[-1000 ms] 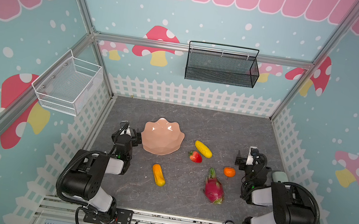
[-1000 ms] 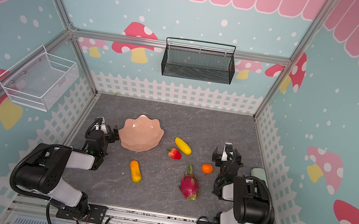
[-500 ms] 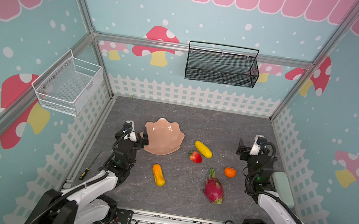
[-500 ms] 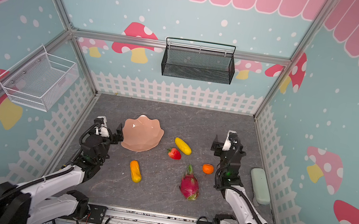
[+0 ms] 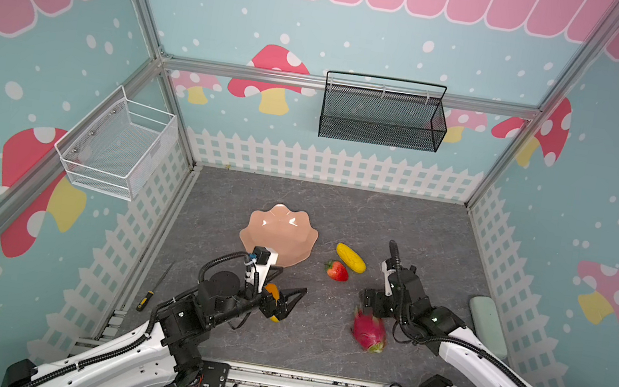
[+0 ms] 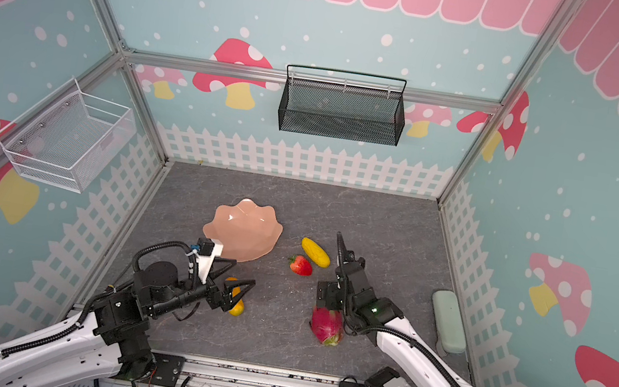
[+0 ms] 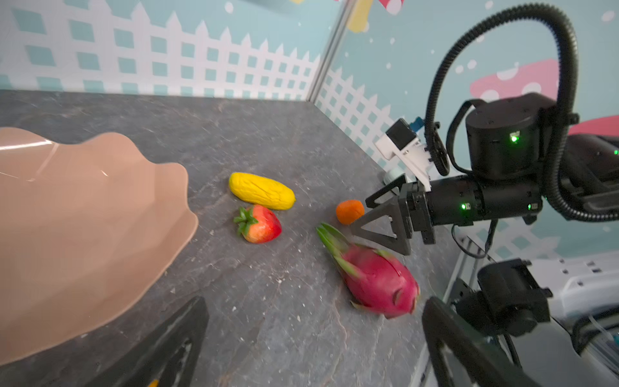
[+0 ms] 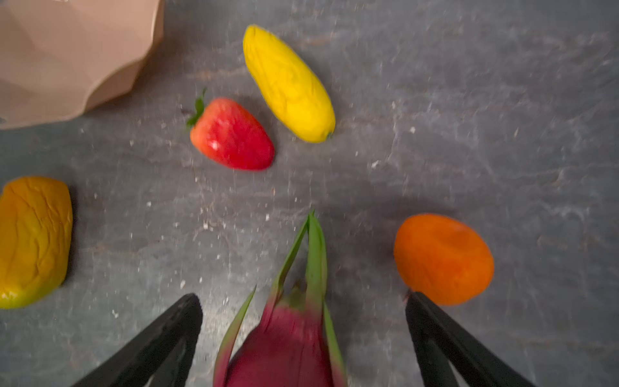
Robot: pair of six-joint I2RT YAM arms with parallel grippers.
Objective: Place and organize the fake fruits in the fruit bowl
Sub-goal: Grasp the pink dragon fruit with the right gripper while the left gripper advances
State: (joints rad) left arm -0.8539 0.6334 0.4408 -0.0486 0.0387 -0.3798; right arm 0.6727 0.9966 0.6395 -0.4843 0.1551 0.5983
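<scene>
The left gripper (image 5: 293,281) has its fingers spread wide and holds nothing. In both top views it hangs over the orange-yellow oblong fruit (image 6: 237,309), which lies on the grey table (image 5: 338,212) near the front, left of the middle. Whether a finger touches the fruit cannot be told. The left wrist camera block covers part of the near rim of the fruit bowl (image 5: 285,228).

The right gripper (image 8: 303,297) is also spread wide and grips nothing. In the right wrist view the green tips of the dragon fruit (image 8: 284,341) lie between its two fingers, and the round orange (image 8: 442,258) sits just beside one fingertip. In both top views the right arm hides the orange, and the magenta body of the dragon fruit shows just near of the gripper, on the right half of the table.

The strawberry (image 5: 337,270) and the yellow oblong fruit (image 5: 350,258) lie side by side in the middle, just right of the bowl, with the yellow one farther back.

The peach-pink bowl with its scalloped rim stands upright on the table left of centre. All five fruits lie on the table outside it. A white wire basket (image 5: 117,147) hangs on the left wall and a black mesh basket (image 5: 381,115) on the far wall, both well above the table and apart from the fruits.

A screwdriver (image 5: 148,297) lies by the left fence, and a pale green case (image 5: 488,326) lies by the right fence.
</scene>
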